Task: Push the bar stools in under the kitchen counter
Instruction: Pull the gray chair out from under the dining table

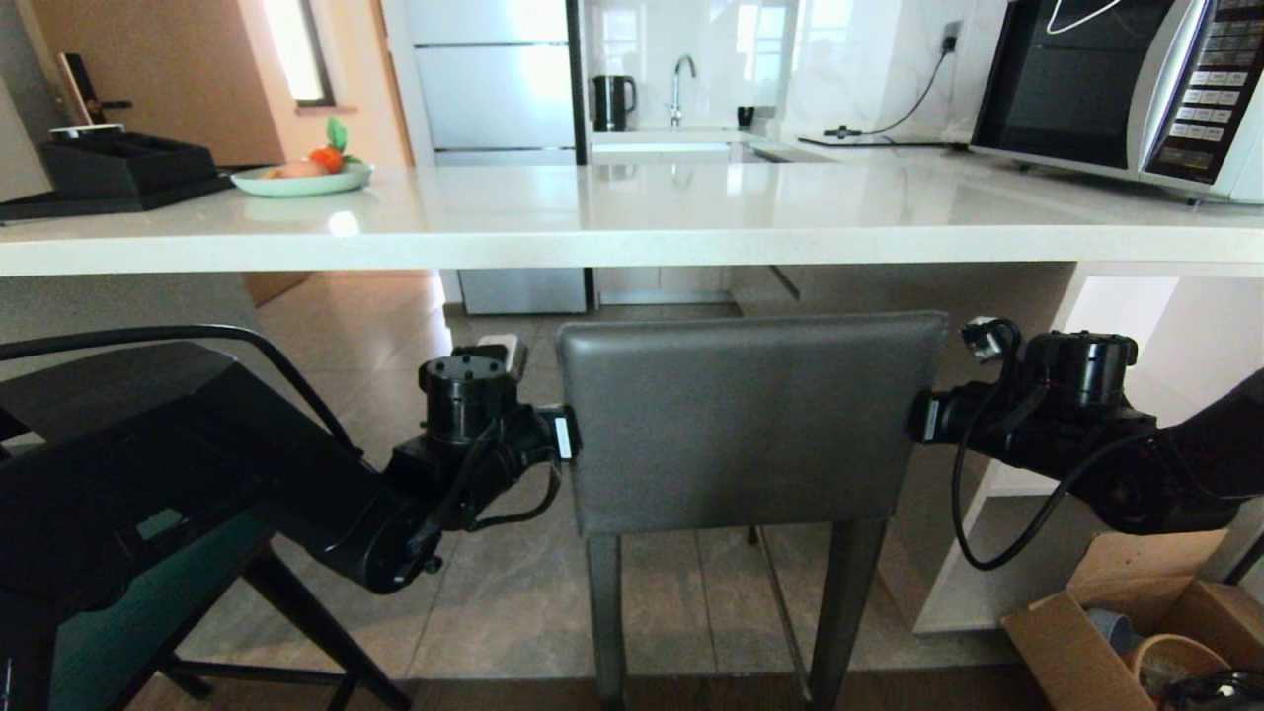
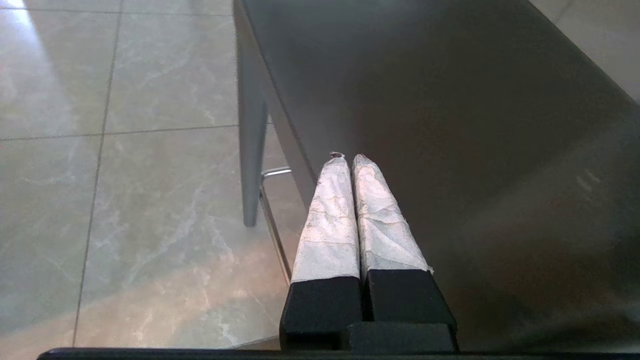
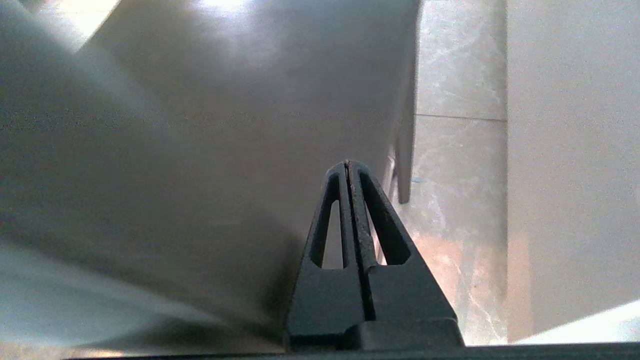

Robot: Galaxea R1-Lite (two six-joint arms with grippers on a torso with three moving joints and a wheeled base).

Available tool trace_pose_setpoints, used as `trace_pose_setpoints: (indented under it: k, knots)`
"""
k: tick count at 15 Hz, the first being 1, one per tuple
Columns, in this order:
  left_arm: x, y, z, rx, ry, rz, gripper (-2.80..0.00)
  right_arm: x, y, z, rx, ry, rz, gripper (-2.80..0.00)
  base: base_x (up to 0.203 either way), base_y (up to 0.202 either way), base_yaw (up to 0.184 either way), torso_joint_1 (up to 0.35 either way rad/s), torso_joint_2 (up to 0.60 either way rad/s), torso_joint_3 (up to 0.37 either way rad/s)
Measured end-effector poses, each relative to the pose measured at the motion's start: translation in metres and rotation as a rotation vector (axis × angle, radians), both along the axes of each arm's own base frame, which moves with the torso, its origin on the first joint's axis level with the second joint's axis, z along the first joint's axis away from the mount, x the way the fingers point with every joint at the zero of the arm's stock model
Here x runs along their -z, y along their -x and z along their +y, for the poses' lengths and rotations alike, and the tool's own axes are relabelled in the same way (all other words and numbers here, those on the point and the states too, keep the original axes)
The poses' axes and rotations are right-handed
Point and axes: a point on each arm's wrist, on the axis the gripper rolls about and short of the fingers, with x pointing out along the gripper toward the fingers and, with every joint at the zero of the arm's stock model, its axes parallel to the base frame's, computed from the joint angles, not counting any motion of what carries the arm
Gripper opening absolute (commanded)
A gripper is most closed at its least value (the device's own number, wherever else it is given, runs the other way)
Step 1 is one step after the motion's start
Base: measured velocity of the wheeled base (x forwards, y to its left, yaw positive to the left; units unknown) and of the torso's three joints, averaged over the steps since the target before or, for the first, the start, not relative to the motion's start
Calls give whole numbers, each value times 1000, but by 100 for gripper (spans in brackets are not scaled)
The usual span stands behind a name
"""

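The grey bar stool (image 1: 750, 425) stands in front of me, its squared back just below the edge of the white kitchen counter (image 1: 632, 212). My two arms flank the backrest. The left gripper (image 2: 348, 157) is shut and empty, its taped fingers lying along the stool's left side (image 2: 450, 125). The right gripper (image 3: 347, 164), also shut and empty, lies against the stool's right side (image 3: 200, 125). In the head view both sets of fingers are hidden behind the backrest. The teal bar stool (image 1: 148, 602) is at the lower left, mostly covered by my left arm.
The counter's white side panel (image 1: 963, 583) stands close to the right of the grey stool. An open cardboard box (image 1: 1116, 622) sits on the floor at the lower right. On the counter are a microwave (image 1: 1126, 89), a fruit plate (image 1: 301, 178) and a black tray (image 1: 118, 173).
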Motion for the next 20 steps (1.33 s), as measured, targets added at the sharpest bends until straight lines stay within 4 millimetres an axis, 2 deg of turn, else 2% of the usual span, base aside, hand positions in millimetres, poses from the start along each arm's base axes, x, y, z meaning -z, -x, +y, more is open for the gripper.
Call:
trace_pose_setpoints:
  k: [6, 10, 16, 20]
  knots:
    - [-1, -2, -2, -10, -3, 1, -280, -3, 18, 29, -81, 7, 13, -280, 0, 0, 0, 0, 0, 0]
    - [0, -5, 6, -30, -5, 5, -280, -4, 31, 45, -127, 31, 13, -280, 0, 0, 0, 0, 0, 0]
    - [-2, 0, 6, -12, -3, 5, -280, -6, 29, 32, -85, 25, 10, -280, 0, 0, 0, 0, 0, 0]
    - [-3, 24, -11, 65, -8, 23, -280, -4, 29, 29, -10, 44, 15, -280, 0, 0, 0, 0, 0, 0]
